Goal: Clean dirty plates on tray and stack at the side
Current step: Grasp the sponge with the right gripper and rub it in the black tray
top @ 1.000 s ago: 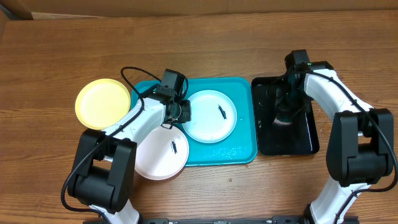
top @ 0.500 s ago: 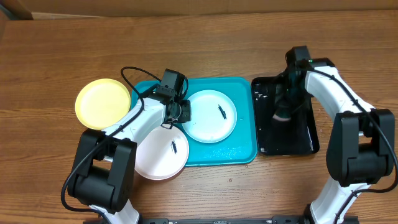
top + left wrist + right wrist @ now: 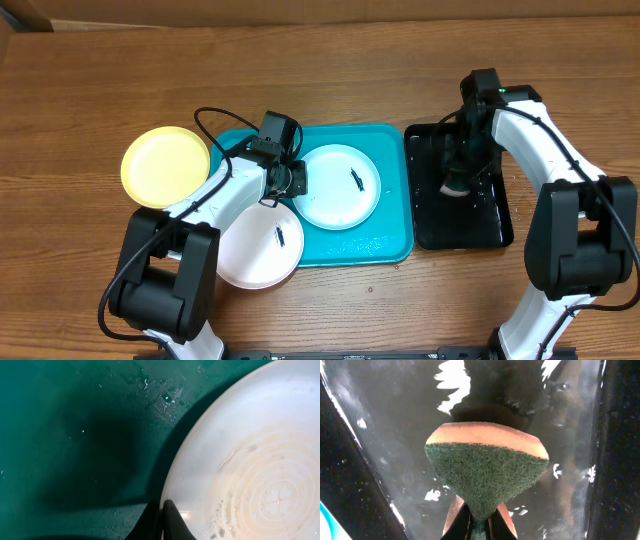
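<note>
A white plate (image 3: 335,195) with a dark smear lies in the turquoise tray (image 3: 385,245). My left gripper (image 3: 298,180) is shut on its left rim. In the left wrist view the fingertips (image 3: 162,510) pinch the plate's edge (image 3: 250,460) above the wet tray floor (image 3: 75,435). A white plate (image 3: 255,255) with a smear overlaps the tray's near-left corner. A yellow plate (image 3: 165,167) rests on the table to the left of the tray. My right gripper (image 3: 460,175) is shut on a green and orange sponge (image 3: 487,470), held over the black tray.
The glossy black tray (image 3: 480,225), wet inside (image 3: 380,435), stands just right of the turquoise tray. Water droplets cover the turquoise tray's floor. Bare wooden table surrounds both trays, and a cardboard edge runs along the back.
The left jaws have closed on the plate's rim. The right arm has shifted slightly over the black tray with the sponge in its grip.
</note>
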